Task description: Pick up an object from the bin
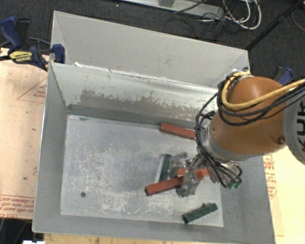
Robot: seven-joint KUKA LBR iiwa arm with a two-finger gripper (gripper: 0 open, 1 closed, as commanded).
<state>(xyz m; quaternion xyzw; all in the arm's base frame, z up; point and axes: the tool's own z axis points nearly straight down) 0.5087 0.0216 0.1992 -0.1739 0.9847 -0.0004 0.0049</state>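
Item: red bar (159,188), slim and straight, lying aslant on the floor of the bin (98,208), one end at the end effector (189,182) and the rest running to its lower left in the view; whether the end effector is clenched or released cannot be told. Handling, as judged: stiff, light, smooth-sided, best taken across its narrow width near mid-length, lest it pivot. Adjacent: green block (165,166) just left of the end effector, dark green piece (200,212) below it, second red bar (177,130) above it.
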